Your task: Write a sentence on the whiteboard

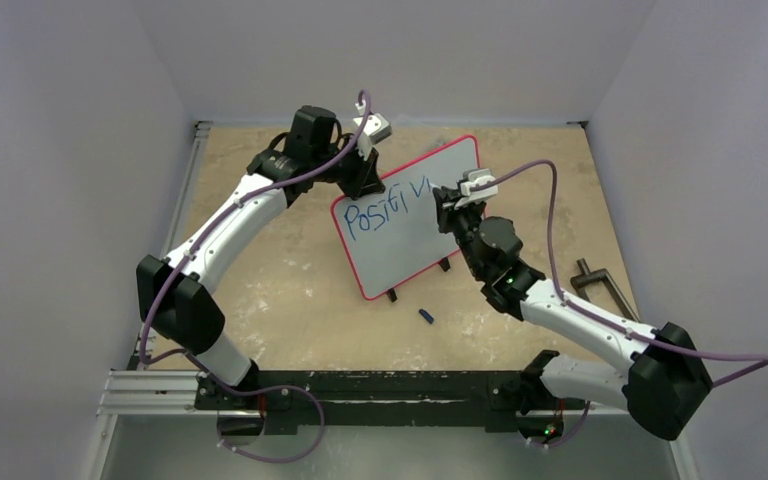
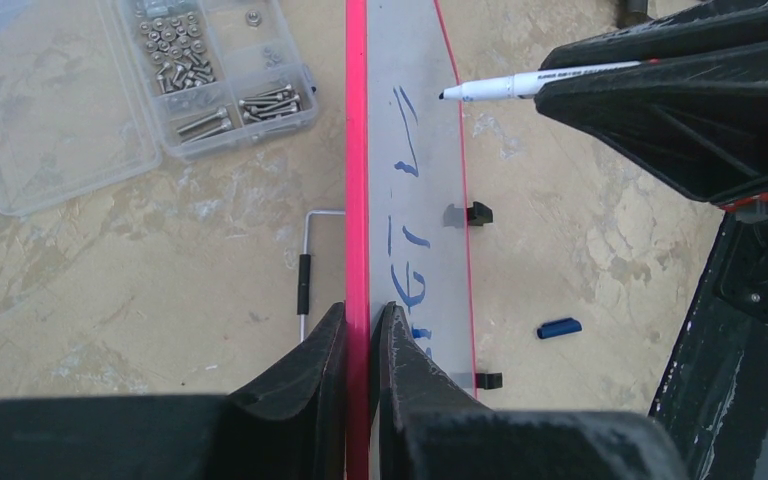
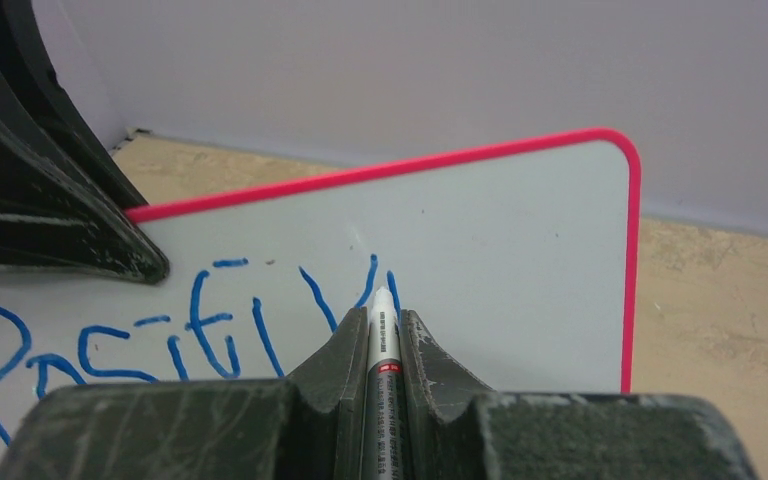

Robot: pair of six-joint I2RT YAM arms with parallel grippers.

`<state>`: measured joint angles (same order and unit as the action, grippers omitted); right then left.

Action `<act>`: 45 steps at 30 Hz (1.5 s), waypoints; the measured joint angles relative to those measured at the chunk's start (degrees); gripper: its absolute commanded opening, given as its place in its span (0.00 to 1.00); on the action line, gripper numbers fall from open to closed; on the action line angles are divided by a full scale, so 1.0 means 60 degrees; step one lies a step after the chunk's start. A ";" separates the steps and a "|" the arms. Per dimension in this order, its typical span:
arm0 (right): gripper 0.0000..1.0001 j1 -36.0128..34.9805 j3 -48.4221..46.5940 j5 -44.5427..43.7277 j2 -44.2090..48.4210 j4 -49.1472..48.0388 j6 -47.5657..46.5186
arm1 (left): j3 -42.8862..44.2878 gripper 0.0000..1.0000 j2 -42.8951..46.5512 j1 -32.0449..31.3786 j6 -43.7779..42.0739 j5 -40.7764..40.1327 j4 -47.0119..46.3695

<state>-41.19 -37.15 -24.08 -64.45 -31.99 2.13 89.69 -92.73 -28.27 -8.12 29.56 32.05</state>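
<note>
The whiteboard [image 1: 410,225], white with a thin red frame, stands tilted on two black clip feet mid-table. Blue letters "POSITIV" run across it [image 3: 190,335]. My left gripper [image 1: 365,172] is shut on the board's top edge [image 2: 357,200], one finger on each side. My right gripper [image 1: 452,200] is shut on a white marker [image 3: 382,340], whose tip touches or nearly touches the board just right of the last blue stroke. The marker also shows in the left wrist view [image 2: 520,85]. A blue marker cap [image 1: 425,316] lies on the table in front of the board.
A clear parts box with screws [image 2: 130,90] lies on the table behind the board. A thin metal rod with a black sleeve [image 2: 303,270] lies beside it. A dark clamp-like tool [image 1: 600,283] sits at the right. Grey walls close in the table.
</note>
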 measured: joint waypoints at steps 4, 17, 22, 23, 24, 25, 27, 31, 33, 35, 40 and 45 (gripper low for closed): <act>0.00 0.0000 -0.0382 0.0080 0.0084 0.0055 -0.0055 | 0.0018 0.00 -0.0007 -0.0004 0.0007 0.0004 0.0025; 0.00 0.0000 -0.1133 0.0219 -0.0641 -0.0066 -0.0488 | 0.0251 0.00 -0.0153 -0.0007 0.0033 0.0084 0.0248; 0.00 0.0007 -0.1188 0.0189 -0.1035 -0.0113 -0.0656 | 0.0248 0.00 -0.0153 -0.0007 0.0029 0.0073 0.0255; 0.00 0.0011 -0.1202 0.0182 -0.1078 -0.0131 -0.0688 | 0.0248 0.00 -0.0153 -0.0007 0.0029 0.0069 0.0262; 0.00 0.0011 -0.1217 0.0178 -0.1096 -0.0146 -0.0718 | 0.0248 0.00 -0.0157 -0.0007 0.0029 0.0062 0.0262; 0.00 0.0015 -0.1217 0.0175 -0.1100 -0.0149 -0.0732 | 0.0248 0.00 -0.0160 -0.0007 0.0029 0.0055 0.0259; 0.00 0.0025 -0.1217 0.0138 -0.1100 -0.0175 -0.0783 | 0.0248 0.00 -0.0160 -0.0007 0.0029 0.0055 0.0259; 0.00 0.0113 -0.1217 0.0044 -0.1100 -0.0178 -0.0805 | 0.0248 0.00 -0.0160 -0.0018 0.0029 0.0055 0.0255; 0.00 0.0142 -0.1217 -0.0073 -0.1100 -0.0175 -0.0809 | 0.0248 0.00 -0.0160 -0.0040 0.0029 0.0047 0.0248; 0.00 0.0178 -0.1217 -0.0113 -0.1093 -0.0175 -0.0820 | 0.0248 0.00 -0.0157 -0.0058 0.0025 0.0033 0.0229; 0.00 0.0189 -0.1217 -0.0087 -0.0896 -0.0036 -0.0831 | 0.0244 0.00 -0.0135 -0.0109 0.0025 0.0033 0.0208; 0.00 0.0189 -0.1206 -0.0069 -0.0237 0.0197 -0.0845 | 0.0240 0.00 -0.0080 -0.0186 0.0022 0.0029 0.0211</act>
<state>-40.05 -44.38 -24.49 -65.87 -30.81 -2.94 91.13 -93.21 -29.39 -7.99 29.74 33.32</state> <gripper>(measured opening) 0.089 0.093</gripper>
